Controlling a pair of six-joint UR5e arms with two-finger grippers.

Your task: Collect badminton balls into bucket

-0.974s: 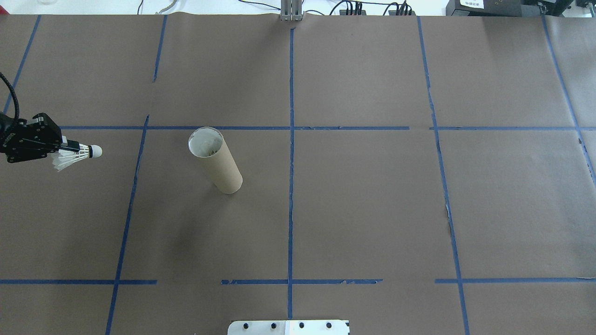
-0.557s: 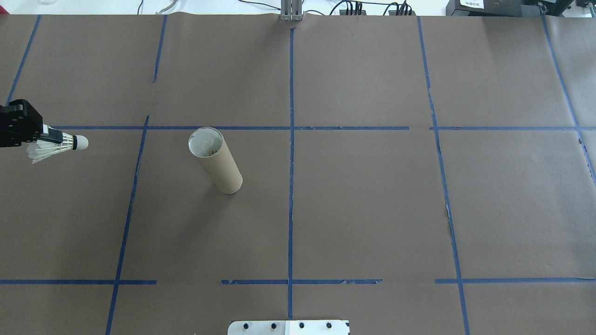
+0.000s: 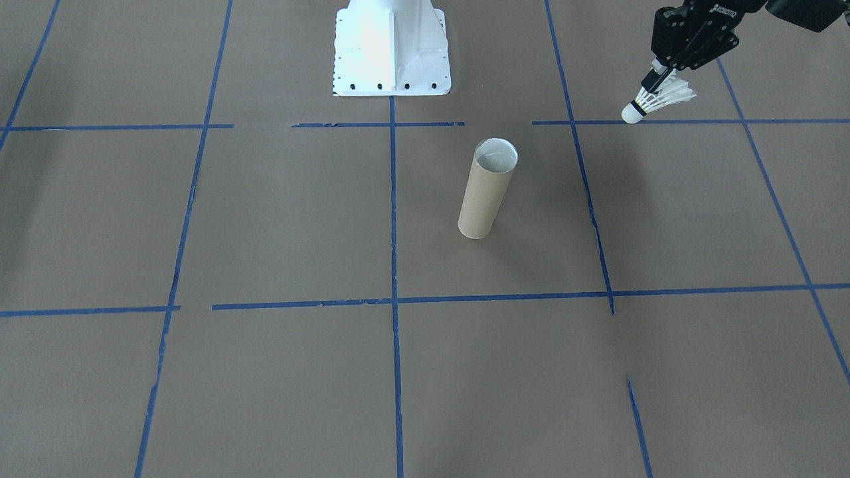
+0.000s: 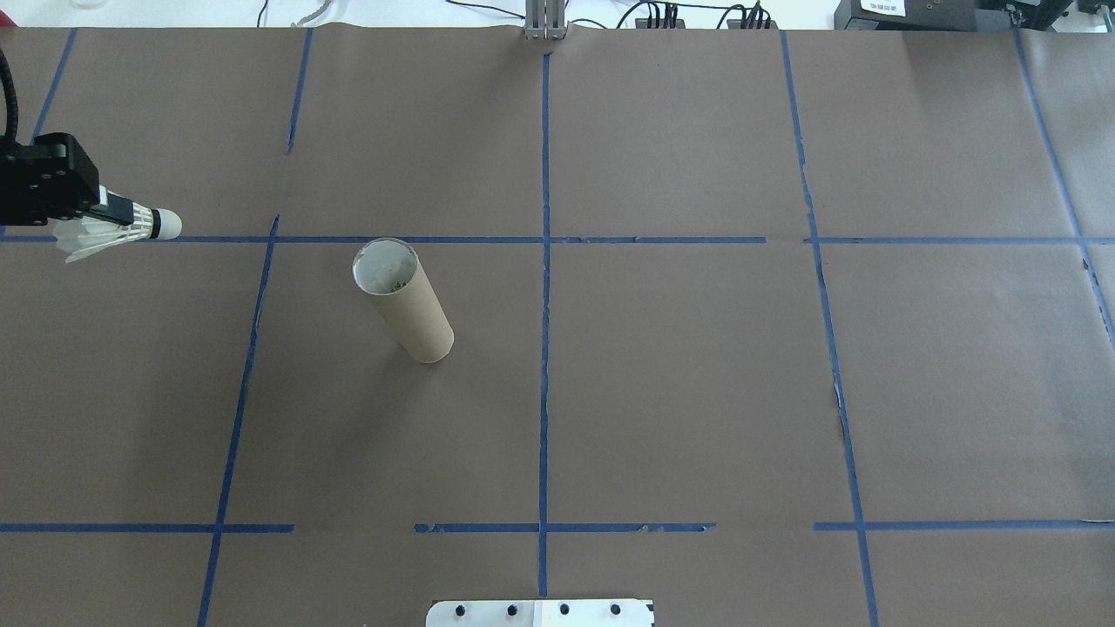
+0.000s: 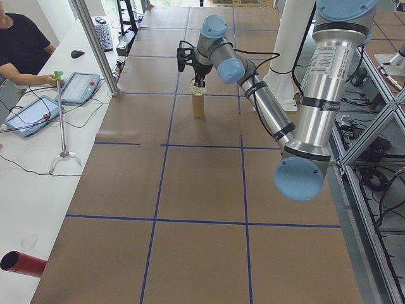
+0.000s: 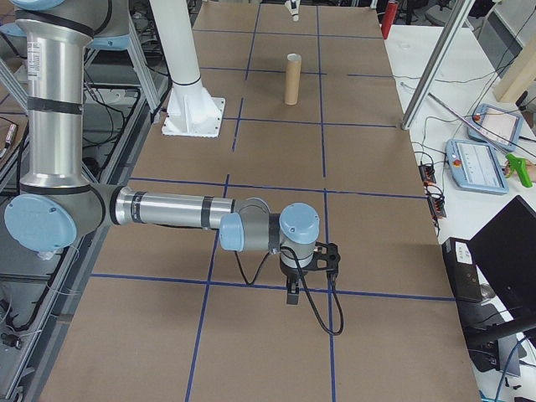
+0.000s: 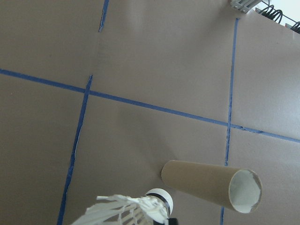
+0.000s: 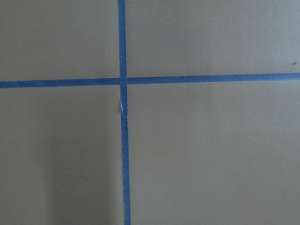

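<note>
I found the shuttlecock (image 4: 122, 228) off the counter (image 4: 662, 392), pinched at its feather skirt by the left claw (image 4: 111, 212), cork tip pointing toward the tube. It hung at the far left of the overhead view, well apart from the bucket (image 4: 403, 300) and off to one side of its mouth, not above it. In the left wrist view the cork tip (image 7: 159, 202) showed near the tube's side wall, with the open mouth (image 7: 243, 191) further over.

The bucket stood upright on the counter. Its pale inside showed some darker marks low down, but I could not tell whether anything lay within.

My judgement on progress: the pick-up was done and the lift was done. The carry to the mouth and the drop both remained. I saw no other shuttlecock on the counter in any view, so this one appeared to be the only piece outstanding.

The right claw (image 6: 291, 297) hung high over the counter at the opposite end, well away from the bucket. It showed only in the right side view, so I cannot tell whether it was spread or pressed together. Its own camera showed only tape lines (image 8: 123, 112) on brown paper.
</note>
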